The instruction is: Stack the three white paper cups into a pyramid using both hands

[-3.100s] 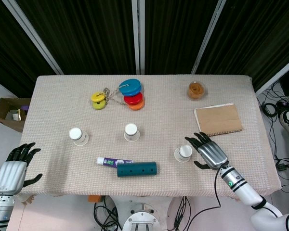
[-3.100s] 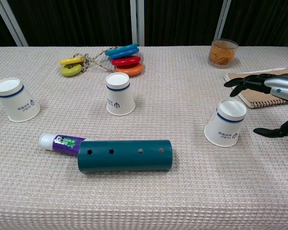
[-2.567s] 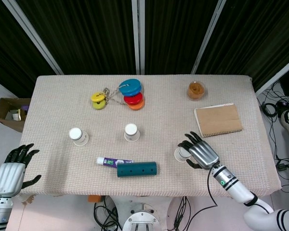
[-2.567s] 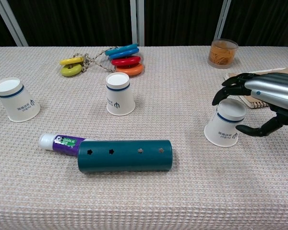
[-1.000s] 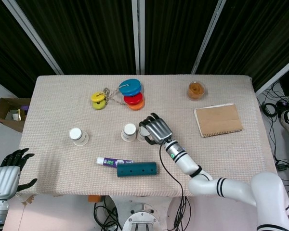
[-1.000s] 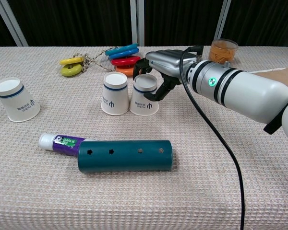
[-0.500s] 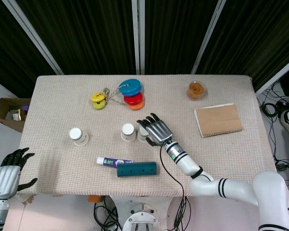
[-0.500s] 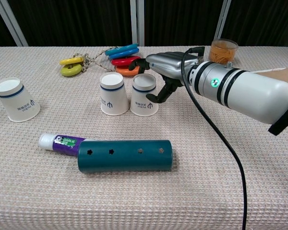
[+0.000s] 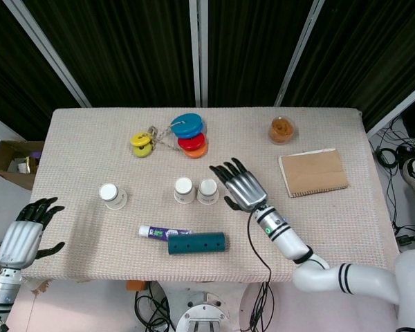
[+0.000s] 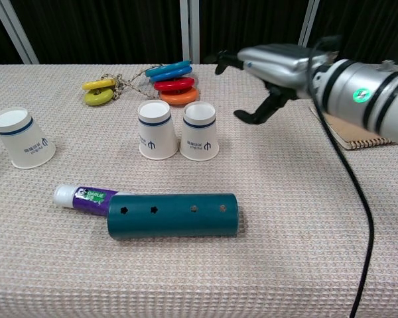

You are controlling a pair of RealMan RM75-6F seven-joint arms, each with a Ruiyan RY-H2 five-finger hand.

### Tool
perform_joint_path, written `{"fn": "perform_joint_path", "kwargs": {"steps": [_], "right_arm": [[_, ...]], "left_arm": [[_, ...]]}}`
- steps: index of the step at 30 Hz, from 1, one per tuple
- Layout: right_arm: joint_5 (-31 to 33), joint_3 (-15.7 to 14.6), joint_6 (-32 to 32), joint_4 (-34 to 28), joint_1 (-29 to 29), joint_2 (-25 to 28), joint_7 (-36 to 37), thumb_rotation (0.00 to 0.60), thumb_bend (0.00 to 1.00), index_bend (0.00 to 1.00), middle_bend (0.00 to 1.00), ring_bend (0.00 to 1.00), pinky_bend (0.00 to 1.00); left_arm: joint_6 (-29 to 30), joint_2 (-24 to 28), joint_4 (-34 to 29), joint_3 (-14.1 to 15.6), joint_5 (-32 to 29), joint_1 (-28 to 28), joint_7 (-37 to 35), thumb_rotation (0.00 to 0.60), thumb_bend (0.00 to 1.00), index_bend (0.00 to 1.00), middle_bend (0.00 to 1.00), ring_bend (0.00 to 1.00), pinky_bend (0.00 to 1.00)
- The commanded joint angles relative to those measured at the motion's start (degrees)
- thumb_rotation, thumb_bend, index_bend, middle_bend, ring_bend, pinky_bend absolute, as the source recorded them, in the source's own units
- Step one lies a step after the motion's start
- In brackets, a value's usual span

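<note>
White paper cups (image 9: 196, 191) paired, just left of right hand (image 9: 243, 185), fingers (image 10: 251, 116) spread

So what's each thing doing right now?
Two middle cups: upside down, side by side.
Left cup: upside down, alone.
Right hand: open, above the table.
Left hand: open, off the table.
Tube: lying down.
Jar: upright.
Notebook: closed.

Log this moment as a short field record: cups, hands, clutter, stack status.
paired cups: two white paper cups, upside down, side by side at table centre
third cup: white paper cup, alone at left
right hand: empty, fingers spread, right of the pair
left hand: empty, off the table's left edge
clutter: teal perforated tube, toothpaste tube
pyramid: base only
</note>
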Motion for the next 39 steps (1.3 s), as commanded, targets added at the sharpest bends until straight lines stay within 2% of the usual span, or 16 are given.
{"fn": "perform_joint_path", "kwargs": {"steps": [1, 4, 7, 11, 17, 24, 30, 36, 39], "right_arm": [[-7.35, -4.78, 10.08, -10.09, -8.22, 12.21, -0.18, 0.6, 0.35, 0.0, 0.14, 0.05, 0.06], [-13.39, -7.7, 17.23, -13.86, -13.81, 19.11, 2.77, 0.6, 0.35, 0.0, 0.15, 0.05, 0.06], [-17.82, -9.68, 22.39, -14.64, -18.03, 23.26, 6.71, 0.6, 0.35, 0.0, 0.16, 0.05, 0.06], [-20.55, -10.97, 25.74, -12.59, -21.57, 25.31, 11.42, 0.6, 0.35, 0.0, 0.17, 0.05, 0.06], [-22.27, -10.95, 27.1, -9.12, -24.06, 25.23, 16.84, 0.6, 0.35, 0.0, 0.17, 0.05, 0.06], [-22.9, -10.2, 26.19, -6.4, -25.03, 24.46, 19.83, 0.6, 0.35, 0.0, 0.17, 0.05, 0.06], [-22.9, -9.45, 25.39, -4.89, -25.66, 23.76, 21.12, 0.6, 0.35, 0.0, 0.17, 0.05, 0.06], [-22.91, -8.87, 24.9, -4.19, -26.36, 23.57, 22.14, 0.6, 0.35, 0.0, 0.17, 0.05, 0.06], [-23.01, -8.7, 24.9, -3.77, -26.82, 23.43, 22.73, 0.6, 0.35, 0.0, 0.17, 0.05, 0.06]], "left_arm": [[-8.1, 2.8, -1.45, -2.08, 0.2, -6.56, -3.81, 0.6, 0.11, 0.24, 0.12, 0.11, 0.18], [-14.37, 3.04, -1.5, -3.99, -1.77, -11.37, -4.58, 0.6, 0.11, 0.24, 0.12, 0.11, 0.18], [-18.92, 2.67, -1.45, -5.45, -4.07, -14.78, -3.45, 0.6, 0.11, 0.24, 0.12, 0.11, 0.19], [-23.92, 1.47, -0.98, -7.02, -7.84, -18.33, -1.82, 0.6, 0.11, 0.24, 0.12, 0.11, 0.2], [-31.37, 0.74, -1.46, -7.89, -14.35, -22.7, 3.17, 0.6, 0.11, 0.24, 0.12, 0.12, 0.2], [-33.19, -0.93, -1.19, -8.13, -20.38, -24.95, 9.22, 0.6, 0.11, 0.29, 0.17, 0.17, 0.25], [-34.27, -1.83, -0.76, -7.91, -23.69, -26.34, 11.22, 0.6, 0.14, 0.31, 0.21, 0.21, 0.28], [-34.83, -2.8, 0.37, -7.25, -25.03, -27.43, 12.29, 0.6, 0.21, 0.34, 0.24, 0.24, 0.32], [-34.49, -3.73, 1.3, -7.14, -25.73, -27.77, 12.71, 0.6, 0.28, 0.41, 0.32, 0.32, 0.36]]}}
